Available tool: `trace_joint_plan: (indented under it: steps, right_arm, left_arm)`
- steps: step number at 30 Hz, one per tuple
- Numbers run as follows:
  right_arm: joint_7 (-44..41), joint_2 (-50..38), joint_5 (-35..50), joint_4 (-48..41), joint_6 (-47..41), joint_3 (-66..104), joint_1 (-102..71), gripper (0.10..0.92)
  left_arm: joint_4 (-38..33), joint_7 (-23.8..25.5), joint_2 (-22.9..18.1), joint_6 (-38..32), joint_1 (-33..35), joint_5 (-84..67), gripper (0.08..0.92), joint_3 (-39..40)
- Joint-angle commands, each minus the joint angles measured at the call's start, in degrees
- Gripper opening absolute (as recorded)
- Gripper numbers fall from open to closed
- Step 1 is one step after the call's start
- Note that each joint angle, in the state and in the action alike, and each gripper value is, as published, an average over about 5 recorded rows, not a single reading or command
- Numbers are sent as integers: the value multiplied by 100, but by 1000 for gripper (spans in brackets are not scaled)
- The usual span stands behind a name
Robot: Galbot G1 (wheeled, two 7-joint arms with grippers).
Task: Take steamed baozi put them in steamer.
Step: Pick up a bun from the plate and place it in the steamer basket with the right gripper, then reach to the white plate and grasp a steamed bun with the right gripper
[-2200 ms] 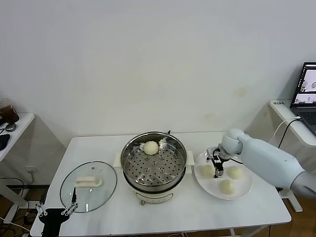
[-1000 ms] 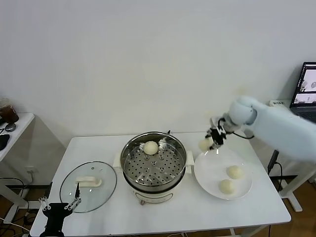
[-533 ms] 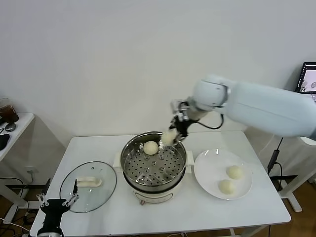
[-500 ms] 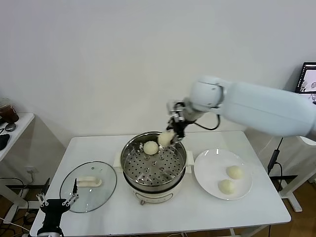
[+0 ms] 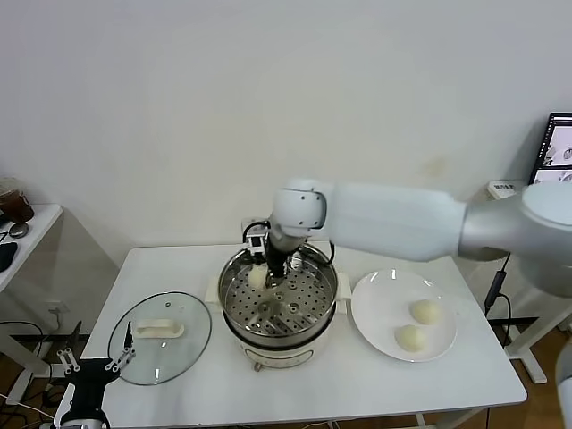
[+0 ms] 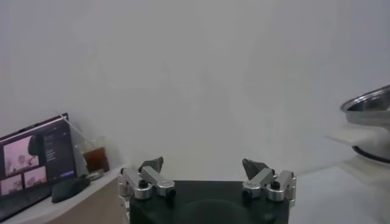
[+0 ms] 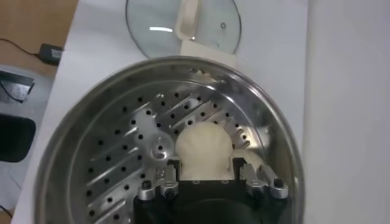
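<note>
- My right gripper [image 7: 206, 181] was down inside the steamer [image 5: 279, 299], fingers closed on a bun [image 7: 204, 148] just above the perforated tray.
- I judged that letting go early could have sent the bun rolling on the tray, and that soft dough might have clung to a finger as I pulled out.
- Half a second before, I had held it above the far rim beside a bun already inside; that one was now hidden behind my arm.
- Two buns [image 5: 425, 312] waited on the plate [image 5: 379, 308].
- My left gripper [image 5: 89, 369] hung open, off the table by the lid [image 5: 161, 337].
</note>
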Motion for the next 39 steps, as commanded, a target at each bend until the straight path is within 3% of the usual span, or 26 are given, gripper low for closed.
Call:
trace_joint_plan:
  steps: [1, 17, 21, 29, 39]
  right_arm:
    - [222, 662, -41, -650, -236, 23, -460, 509]
    - [169, 833, -48, -783, -235, 75, -534, 519]
    - [-186, 571, -136, -620, -222, 138, -307, 583]
    - [-1569, -563, -809, 47, 349, 485, 430, 796]
    - [-3108, -2878, -2283, 868, 1839, 741, 705, 823]
  left_arm:
    - [12, 1, 3, -4, -8, 9, 823, -15]
    - [31, -9, 17, -36, 11, -8, 823, -64]
    - [31, -7, 16, -34, 5, -10, 823, -64]
    - [35, -1, 32, -21, -33, -23, 823, -75]
    - [74, 19, 44, 29, -143, 4, 823, 4]
